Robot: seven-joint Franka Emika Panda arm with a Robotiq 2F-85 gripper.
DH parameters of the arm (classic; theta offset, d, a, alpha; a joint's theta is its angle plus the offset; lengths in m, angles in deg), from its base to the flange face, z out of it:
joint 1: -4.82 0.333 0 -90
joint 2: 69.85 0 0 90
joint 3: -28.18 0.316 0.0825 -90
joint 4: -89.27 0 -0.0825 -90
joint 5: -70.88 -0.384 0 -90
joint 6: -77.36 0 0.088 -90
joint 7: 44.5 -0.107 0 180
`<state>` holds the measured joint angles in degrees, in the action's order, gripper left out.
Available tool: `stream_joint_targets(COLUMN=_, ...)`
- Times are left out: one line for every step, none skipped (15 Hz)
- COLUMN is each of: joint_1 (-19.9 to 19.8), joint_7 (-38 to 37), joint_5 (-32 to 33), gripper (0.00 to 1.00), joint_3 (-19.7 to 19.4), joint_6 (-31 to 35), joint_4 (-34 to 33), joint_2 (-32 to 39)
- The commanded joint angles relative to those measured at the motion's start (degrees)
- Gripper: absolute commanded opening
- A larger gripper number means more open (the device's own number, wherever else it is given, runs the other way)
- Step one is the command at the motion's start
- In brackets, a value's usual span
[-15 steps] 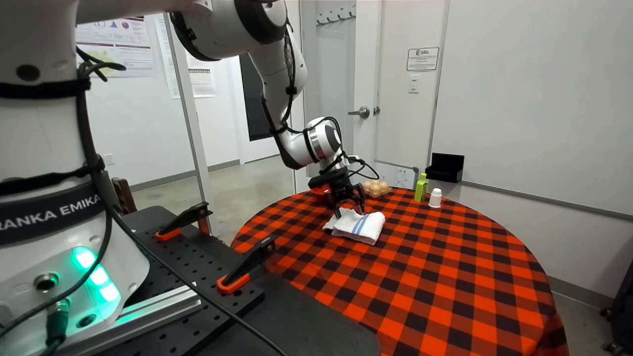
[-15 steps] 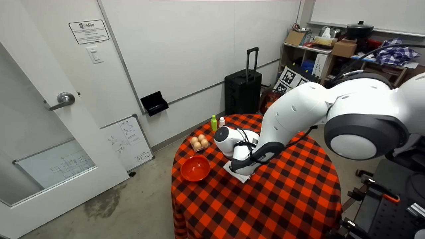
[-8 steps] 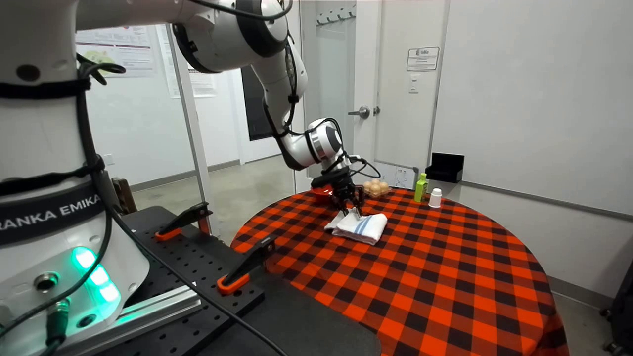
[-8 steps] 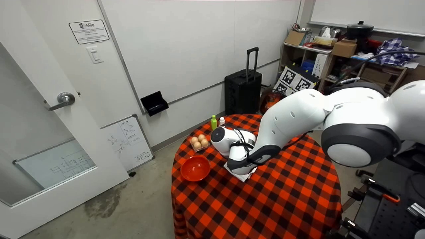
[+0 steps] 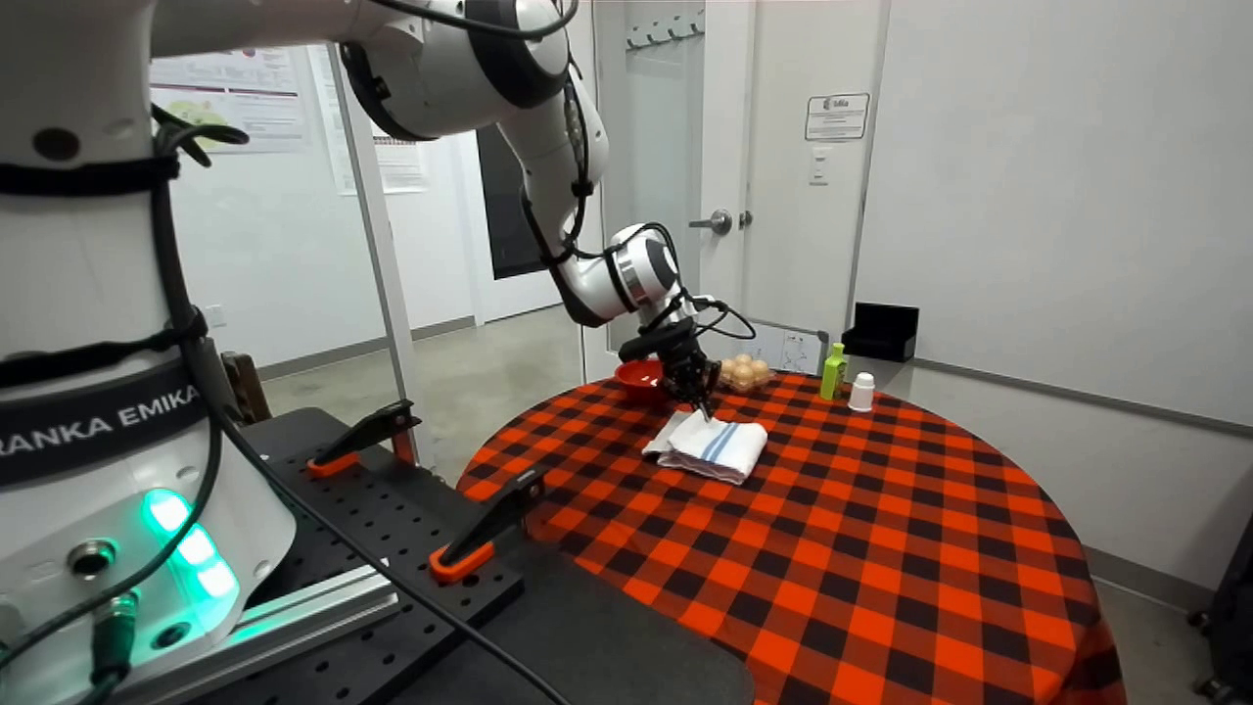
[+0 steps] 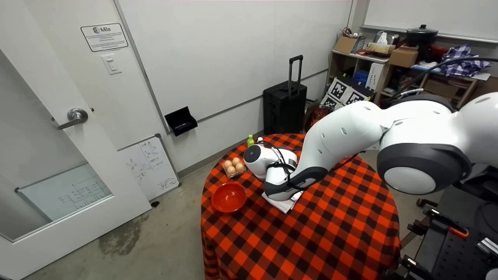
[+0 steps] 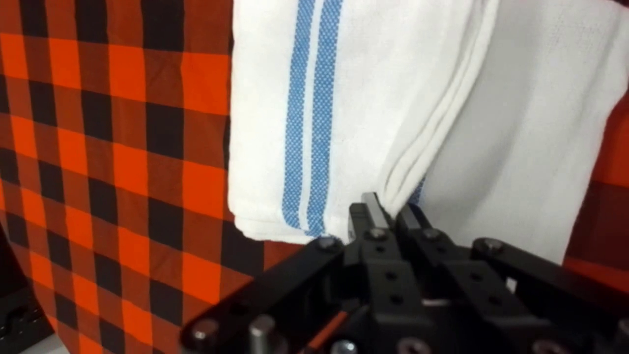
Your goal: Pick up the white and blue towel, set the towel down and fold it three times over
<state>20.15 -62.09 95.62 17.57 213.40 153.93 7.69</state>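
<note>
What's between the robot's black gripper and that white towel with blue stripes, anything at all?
Nothing visible: in the wrist view, the black two-fingered gripper pinches an edge of the white cloth towel with blue stripes. The round red bowl sits apart from the towel, not between them.

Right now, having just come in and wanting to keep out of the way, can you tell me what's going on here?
A white robot arm is working on a white cloth towel with blue stripes, lying partly folded on a red-and-black checked tablecloth. Its jaws are closed on the layered edge of the folded part, and more towel extends beyond that edge. How many folds are done can't be told. A round red bowl and some brown eggs sit apart from the towel.
</note>
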Motion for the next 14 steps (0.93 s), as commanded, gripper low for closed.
stream_joint_targets(joint_1=0.7, joint_7=-0.3, joint_5=-0.1, gripper=0.01, joint_3=0.1, joint_6=-1.3, joint_4=7.2, joint_2=-7.4)
stream_joint_targets(joint_1=0.6, joint_7=-0.4, joint_5=-0.3, gripper=0.01, joint_3=0.3, joint_6=-1.2, joint_4=8.6, joint_2=-9.0)
stream_joint_targets(joint_1=0.4, joint_7=-0.8, joint_5=-0.8, gripper=0.01, joint_3=0.8, joint_6=-0.3, joint_4=12.7, joint_2=-13.0)
stream_joint_targets(joint_1=0.5, joint_7=-1.1, joint_5=-1.0, gripper=0.01, joint_3=0.9, joint_6=0.0, joint_4=15.0, joint_2=-15.5)
stream_joint_targets(joint_1=0.5, joint_7=-1.7, joint_5=-0.9, gripper=0.01, joint_3=0.8, joint_6=0.6, joint_4=17.7, joint_2=-18.5)
stream_joint_targets(joint_1=0.5, joint_7=-1.9, joint_5=-0.8, gripper=0.01, joint_3=0.9, joint_6=0.8, joint_4=19.9, joint_2=-21.1)
stream_joint_targets(joint_1=1.1, joint_7=-1.5, joint_5=-1.7, gripper=0.01, joint_3=0.3, joint_6=0.8, joint_4=21.9, joint_2=-23.6)
stream_joint_targets(joint_1=1.0, joint_7=-1.3, joint_5=-1.6, gripper=0.01, joint_3=0.4, joint_6=0.6, joint_4=24.4, joint_2=-26.5)
stream_joint_targets(joint_1=0.4, joint_7=0.0, joint_5=-1.9, gripper=0.01, joint_3=1.2, joint_6=0.3, joint_4=26.8, joint_2=-29.5)
stream_joint_targets(joint_1=0.0, joint_7=0.9, joint_5=-2.0, gripper=0.01, joint_3=1.7, joint_6=-0.2, joint_4=29.2, joint_2=-32.4)
stream_joint_targets(joint_1=-0.4, joint_7=1.8, joint_5=-1.9, gripper=0.01, joint_3=2.1, joint_6=-0.3, joint_4=31.8, joint_2=-35.5)
stream_joint_targets(joint_1=-0.8, joint_7=2.2, joint_5=-1.9, gripper=0.01, joint_3=2.5, joint_6=-0.4, joint_4=34.5, joint_2=-38.6)
stream_joint_targets(joint_1=-1.6, joint_7=3.4, joint_5=-2.2, gripper=0.01, joint_3=3.3, joint_6=-0.2, joint_4=37.3, joint_2=-41.8)
stream_joint_targets(joint_1=-2.0, joint_7=3.9, joint_5=-2.2, gripper=0.01, joint_3=3.7, joint_6=-0.2, joint_4=40.1, joint_2=-45.0)
